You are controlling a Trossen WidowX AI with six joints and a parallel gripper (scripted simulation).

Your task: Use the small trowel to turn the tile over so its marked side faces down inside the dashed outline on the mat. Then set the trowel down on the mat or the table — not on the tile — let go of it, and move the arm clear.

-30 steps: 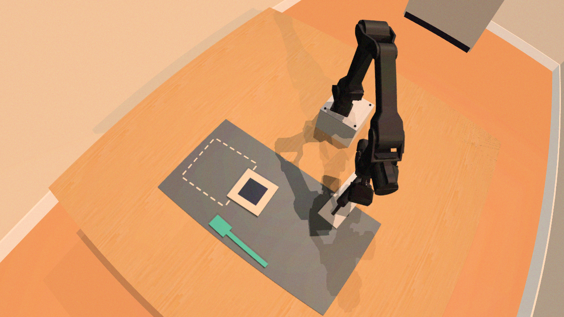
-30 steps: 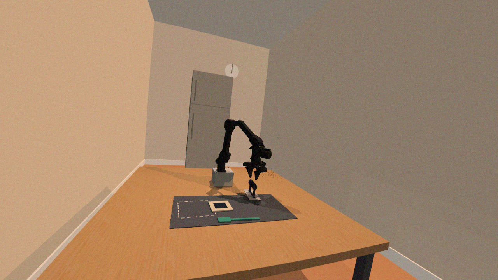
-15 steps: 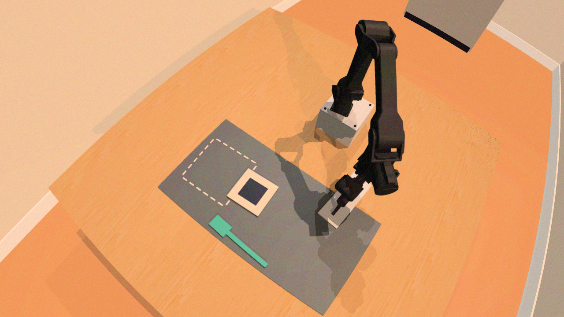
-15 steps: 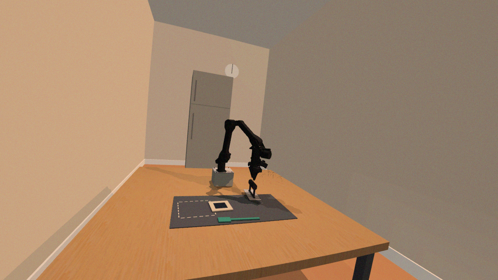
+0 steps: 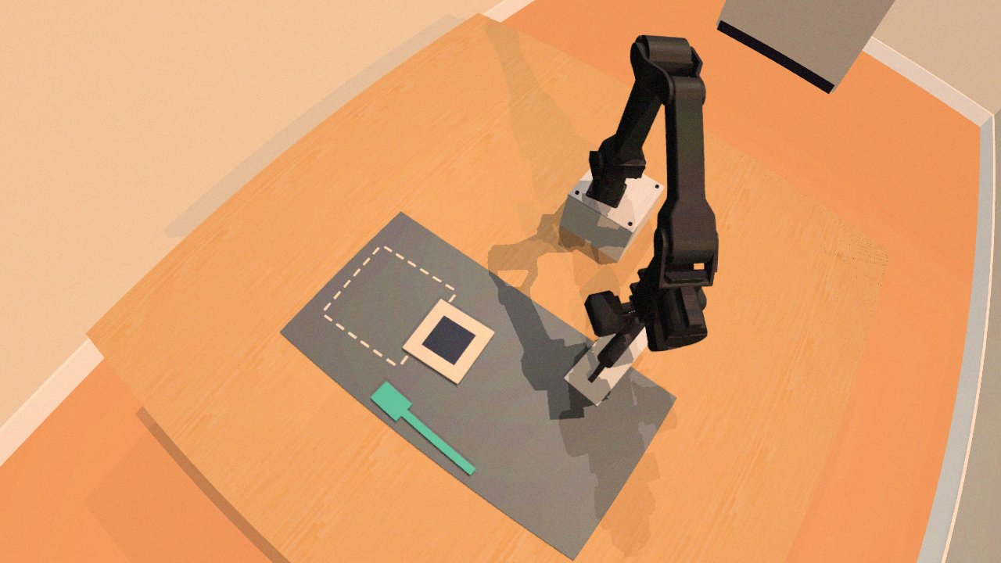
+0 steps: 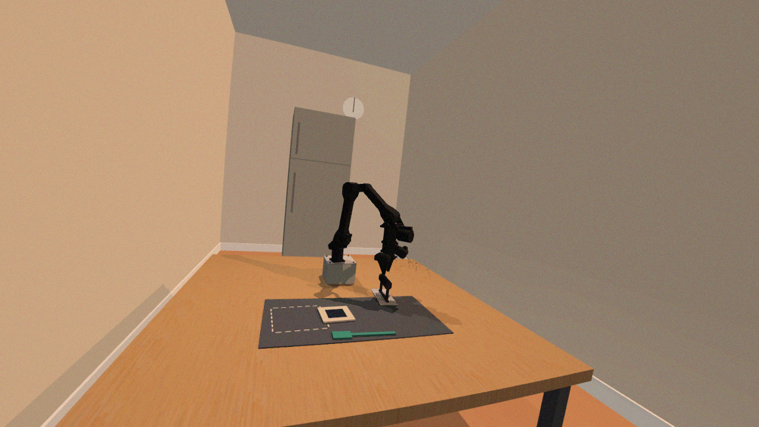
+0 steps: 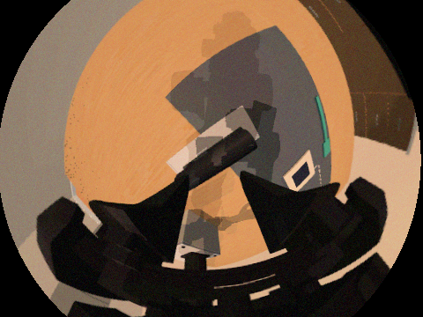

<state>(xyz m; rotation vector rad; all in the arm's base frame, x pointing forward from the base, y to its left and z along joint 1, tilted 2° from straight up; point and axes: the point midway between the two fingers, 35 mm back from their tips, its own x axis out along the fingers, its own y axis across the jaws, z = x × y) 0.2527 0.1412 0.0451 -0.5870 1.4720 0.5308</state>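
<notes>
The worktop (image 5: 769, 314) (image 6: 212, 382) (image 7: 123, 132) carries everything here, with the black arm (image 5: 684, 154) (image 6: 345, 212) bent high over it. The grey mat (image 5: 525, 448) (image 6: 414, 318) (image 7: 295, 88) lies flat, its dashed outline (image 5: 385, 247) (image 6: 272, 318) (image 7: 319, 169) at the end away from the jaws (image 5: 633, 311) (image 6: 383, 271). The trowel (image 5: 615, 348) (image 6: 384, 298) (image 7: 225, 154), a pale plate with a raised black handle, straddles the mat's edge, partly on the mat and partly on the worktop. It sits beneath the jaws, handle up; in the wrist view the handle runs slantwise, one end appearing by a fingertip (whether they touch, I can't tell). The jaws are parted and released, gripping nothing. The green spatula (image 5: 437, 439) (image 6: 371, 334) (image 7: 322, 123) lies along the mat's long edge, well apart from the jaws. The tile (image 5: 447, 341) (image 6: 335, 314) (image 7: 300, 173) (pale, with a dark square) lies flat, marked side up, across the outline's near end and mostly outside it, well to one side of the jaws.
</notes>
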